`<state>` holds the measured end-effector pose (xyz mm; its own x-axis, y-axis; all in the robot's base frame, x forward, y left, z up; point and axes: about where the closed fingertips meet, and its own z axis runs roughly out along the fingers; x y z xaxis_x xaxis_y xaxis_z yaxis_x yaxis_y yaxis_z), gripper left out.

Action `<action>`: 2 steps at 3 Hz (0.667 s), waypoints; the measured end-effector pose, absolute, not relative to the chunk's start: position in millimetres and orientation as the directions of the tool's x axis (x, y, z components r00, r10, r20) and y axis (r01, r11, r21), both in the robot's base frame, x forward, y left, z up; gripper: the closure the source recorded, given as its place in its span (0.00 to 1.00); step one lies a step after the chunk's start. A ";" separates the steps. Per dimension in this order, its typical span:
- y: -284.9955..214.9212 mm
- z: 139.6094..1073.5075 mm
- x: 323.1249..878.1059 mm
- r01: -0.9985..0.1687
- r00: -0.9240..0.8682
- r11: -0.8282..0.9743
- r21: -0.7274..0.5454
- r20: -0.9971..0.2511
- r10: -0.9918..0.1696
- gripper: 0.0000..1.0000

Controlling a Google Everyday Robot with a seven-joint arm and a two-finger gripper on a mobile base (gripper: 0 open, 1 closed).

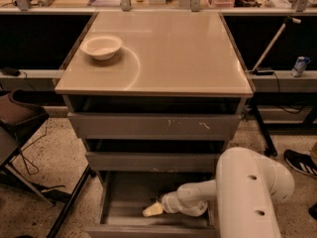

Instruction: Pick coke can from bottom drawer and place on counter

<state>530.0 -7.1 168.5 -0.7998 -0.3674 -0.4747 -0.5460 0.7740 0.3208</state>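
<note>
The bottom drawer [124, 195] stands pulled open under the cabinet, its grey inside in shadow. My white arm reaches into it from the right, and my gripper [152, 210] sits low in the drawer near its front middle, with its pale tip pointing left. The coke can is hidden; no red can shows in the drawer or on top. The beige counter [173, 53] fills the upper middle of the camera view and bears a faint circular mark.
A white bowl [101, 46] sits on the counter's back left. The two shallower drawers [153, 125] stand slightly pulled out above. A dark chair [17, 118] is at left. At right are a leaning pole [271, 43], a small blue object [300, 66] and a shoe [300, 161].
</note>
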 end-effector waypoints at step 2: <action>-23.4 192.6 535.5 -0.559 -0.776 0.768 0.312 -0.523 -0.353 0.00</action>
<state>535.5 -23.4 192.6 -0.7761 -0.3527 -0.5228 -0.5592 0.7682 0.3119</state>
